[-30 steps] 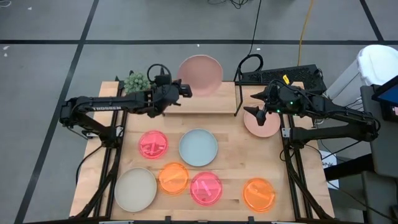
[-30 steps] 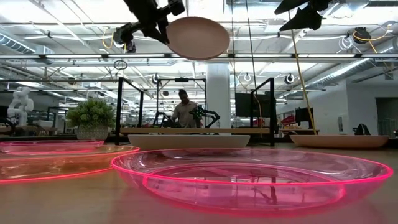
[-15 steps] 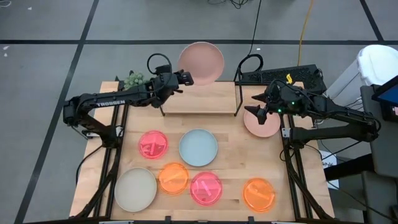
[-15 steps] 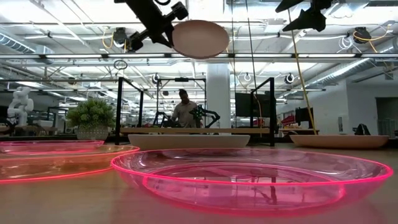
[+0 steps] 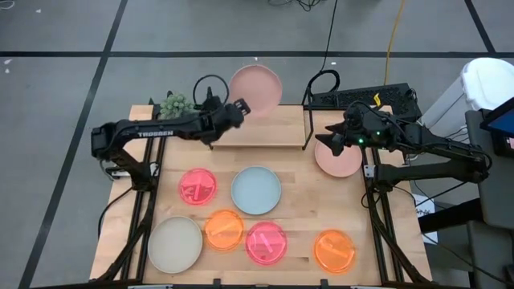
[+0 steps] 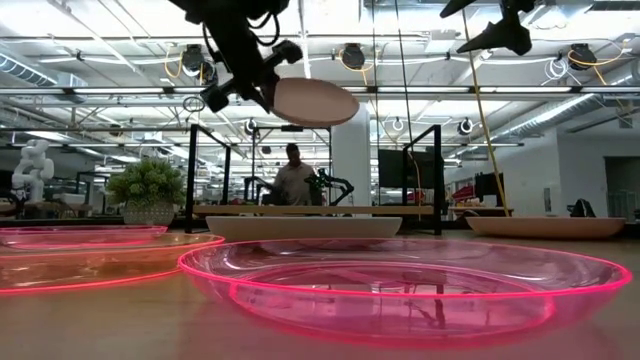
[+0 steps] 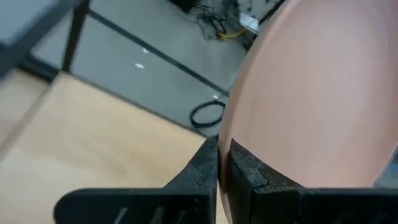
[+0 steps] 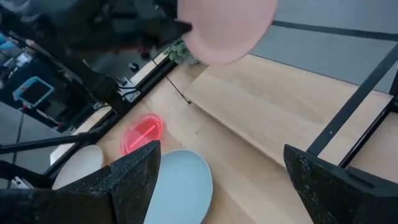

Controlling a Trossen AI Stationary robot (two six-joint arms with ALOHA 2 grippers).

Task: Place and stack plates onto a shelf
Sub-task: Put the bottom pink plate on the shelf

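Pale pink, the plate [image 5: 256, 87] held by the left gripper [image 5: 238, 107] hangs above the far edge of the shelf [image 5: 259, 128]; the jaws pinch its near rim, as the left wrist view shows, with the dark fingers [image 7: 205, 171] closed on the plate's edge. Compared with a second ago, the left arm has come down and the plate has sunk lower in the low view, now tilting nearly flat just above the shelf's black wire end frames. The shelf's wooden board itself carries nothing yet.

The right gripper [image 5: 336, 141] hovers over a second pale pink plate [image 5: 339, 157] that lies on the table just right of the shelf; its jaws are spread wide and hold nothing. It has barely moved since earlier.

Six other plates rest untouched on the near half of the table: a neon pink one [image 5: 197, 186], a light blue one [image 5: 256, 190], a cream one [image 5: 174, 244], an orange one [image 5: 224, 229], another neon pink [image 5: 267, 243] and another orange [image 5: 334, 250]. A small green plant [image 5: 176, 104] stands at the far left corner.
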